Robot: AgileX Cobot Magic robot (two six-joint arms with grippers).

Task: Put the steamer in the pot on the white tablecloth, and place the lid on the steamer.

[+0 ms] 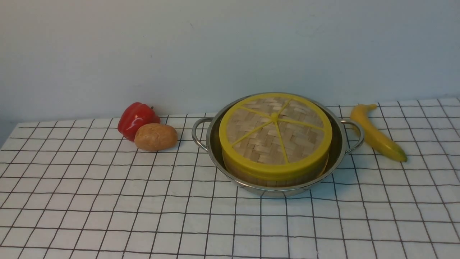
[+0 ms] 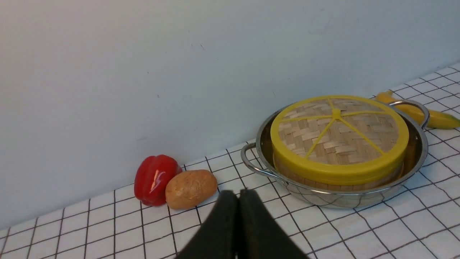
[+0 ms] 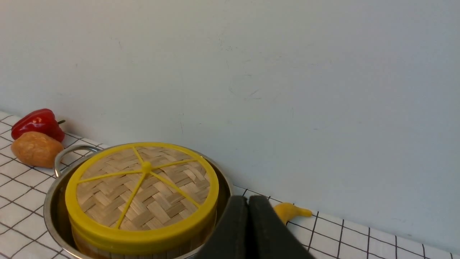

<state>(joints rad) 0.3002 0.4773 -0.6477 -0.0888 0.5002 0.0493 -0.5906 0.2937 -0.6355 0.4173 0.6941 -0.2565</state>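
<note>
Black left gripper (image 2: pixel 238 197) and right gripper (image 3: pixel 248 202) are closed, empty; woven yellow-rimmed lid (image 1: pixel 275 135) caps bamboo steamer (image 1: pixel 266 181) inside shiny steel pot (image 1: pixel 337 144) on white gridded tablecloth (image 1: pixel 107 201).

No readable text, labels, brands, numbers or signs anywhere.

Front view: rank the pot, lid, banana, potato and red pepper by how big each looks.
1. pot, widest.
2. lid, just inside the pot's rim.
3. banana, long but thin.
4. potato and red pepper: these look alike. The pepper sits farther back, partly hidden by the potato, so they are unranked.
</note>
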